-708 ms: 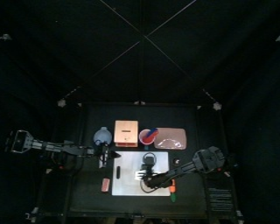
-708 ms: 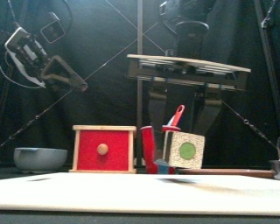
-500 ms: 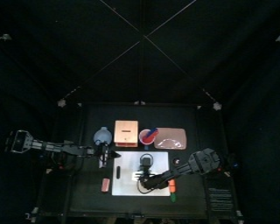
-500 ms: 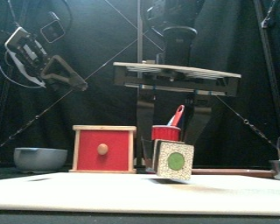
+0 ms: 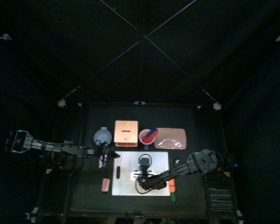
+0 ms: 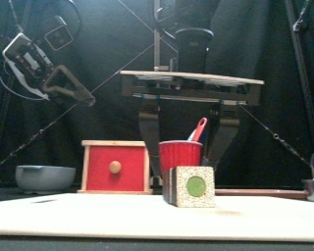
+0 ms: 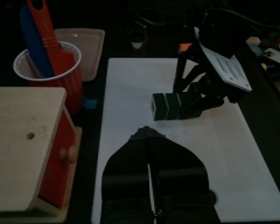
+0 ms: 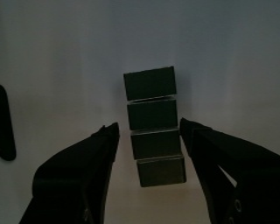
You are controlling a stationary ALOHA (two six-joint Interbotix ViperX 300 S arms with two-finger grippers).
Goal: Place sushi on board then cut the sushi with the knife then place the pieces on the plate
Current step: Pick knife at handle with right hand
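Four dark green blocks form the sushi roll (image 8: 153, 128) in the right wrist view, the right gripper (image 8: 147, 129) spread either side. Front view alone shows its speckled end with a green disc. Top view: mid white cutting board (image 5: 161, 163). Left wrist view: left gripper (image 7: 143, 135) pressed together, near the board's left edge.

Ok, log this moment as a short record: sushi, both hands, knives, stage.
sushi roll: blocks together, resting on the white board
right hand: open, one jaw on each side of the roll, not touching it
left hand: shut, holding nothing, left of the roll
knives: in the red cup, untouched
stage: sushi is on the board; cutting not begun
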